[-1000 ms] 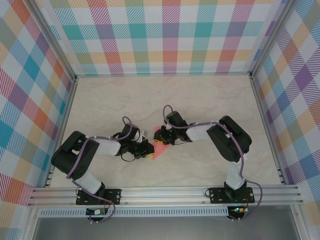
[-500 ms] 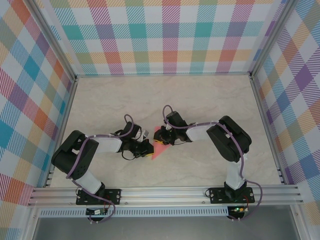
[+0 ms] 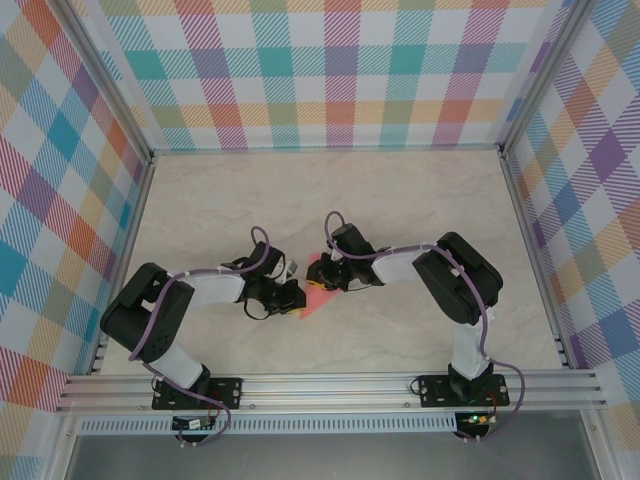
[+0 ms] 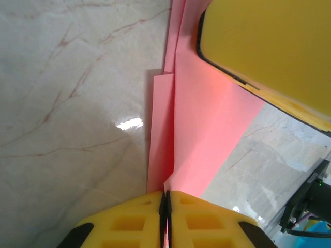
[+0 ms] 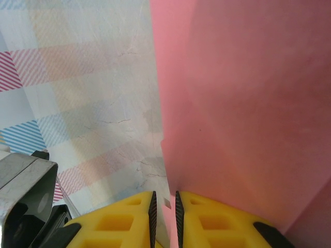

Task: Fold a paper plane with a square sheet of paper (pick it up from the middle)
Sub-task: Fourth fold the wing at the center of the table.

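Near the middle of the table (image 3: 400, 200), both arms grip the paper plane (image 3: 316, 297).
Left jaws are pressed together on the left edge of the folded salmon-pink paper; right jaws, a sliver apart, clamp its left edge too.

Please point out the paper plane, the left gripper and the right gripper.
paper plane (image 4: 207, 139), left wrist view, on its flat pink panel.
left gripper (image 4: 166, 197), left wrist view, between its yellow fingertips.
right gripper (image 5: 164, 199), right wrist view, between its yellow fingertips.
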`<state>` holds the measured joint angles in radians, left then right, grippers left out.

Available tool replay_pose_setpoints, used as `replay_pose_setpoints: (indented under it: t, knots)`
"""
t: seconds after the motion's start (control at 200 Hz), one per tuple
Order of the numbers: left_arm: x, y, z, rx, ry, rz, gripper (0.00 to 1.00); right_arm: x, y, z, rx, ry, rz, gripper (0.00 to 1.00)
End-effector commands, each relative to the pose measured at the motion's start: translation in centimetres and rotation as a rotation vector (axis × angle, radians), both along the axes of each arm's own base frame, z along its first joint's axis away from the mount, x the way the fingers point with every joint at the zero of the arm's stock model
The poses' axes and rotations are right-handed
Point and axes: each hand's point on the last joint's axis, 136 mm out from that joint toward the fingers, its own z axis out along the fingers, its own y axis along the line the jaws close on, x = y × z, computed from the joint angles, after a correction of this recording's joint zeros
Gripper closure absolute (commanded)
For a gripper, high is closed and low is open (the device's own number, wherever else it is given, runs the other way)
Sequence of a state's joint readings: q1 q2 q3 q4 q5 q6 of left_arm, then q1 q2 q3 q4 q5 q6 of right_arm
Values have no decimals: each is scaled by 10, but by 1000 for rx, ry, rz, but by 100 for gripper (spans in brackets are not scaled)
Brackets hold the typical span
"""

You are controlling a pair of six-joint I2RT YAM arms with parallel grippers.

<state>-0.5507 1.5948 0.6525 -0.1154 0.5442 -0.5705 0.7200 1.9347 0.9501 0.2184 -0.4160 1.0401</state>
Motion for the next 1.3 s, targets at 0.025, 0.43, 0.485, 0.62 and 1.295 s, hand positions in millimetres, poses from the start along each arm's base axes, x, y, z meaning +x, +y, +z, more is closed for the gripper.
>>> replay_pose_setpoints:
  t: [0.025,0.43,0.485,0.62,1.295]
  knots:
    - [-53,54,-38,303,179,-24,94,-19,-29,-45,-144,115,-44,80]
    - [-60,61,-25,373,146,-43,87,-21,-33,-51,-163,129,-51,80]
    - [-60,61,-20,369,136,-36,86,-21,-32,-51,-160,130,-50,80]
    - [-52,57,0,327,77,-9,81,-21,-33,-51,-163,128,-49,81]
    - [14,-35,55,-131,-83,44,82,-23,-35,-53,-173,134,-45,81]
